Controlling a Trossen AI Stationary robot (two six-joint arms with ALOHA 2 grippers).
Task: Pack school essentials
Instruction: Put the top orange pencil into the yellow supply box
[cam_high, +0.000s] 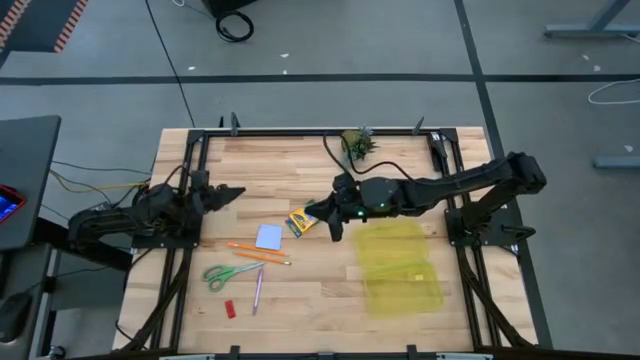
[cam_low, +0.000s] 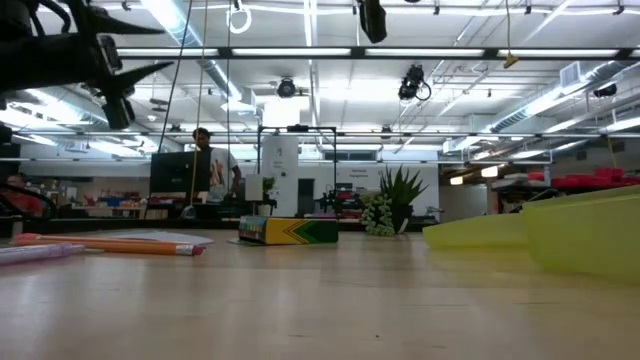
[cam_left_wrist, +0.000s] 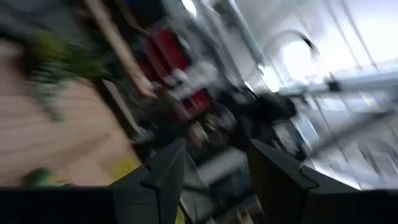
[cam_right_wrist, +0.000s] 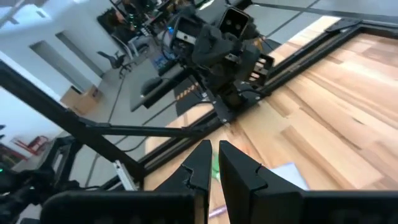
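Note:
The school essentials lie on the wooden table: a yellow-green crayon box (cam_high: 298, 221), a light-blue note pad (cam_high: 269, 236), two orange pencils (cam_high: 258, 250), green-handled scissors (cam_high: 230, 273), a pinkish pen (cam_high: 258, 290) and a small red eraser (cam_high: 229, 309). My right gripper (cam_high: 318, 213) hovers high over the table by the crayon box, shut and holding nothing; its fingers (cam_right_wrist: 214, 165) point toward the table's left. My left gripper (cam_high: 228, 194) moves above the table's left side, open and empty (cam_left_wrist: 214, 180).
A translucent yellow plastic case (cam_high: 400, 265) lies flat at the right, under my right arm. A small potted plant (cam_high: 357, 145) stands at the far edge. A black metal frame (cam_high: 320, 132) borders the table. In the low view, people show in the room beyond.

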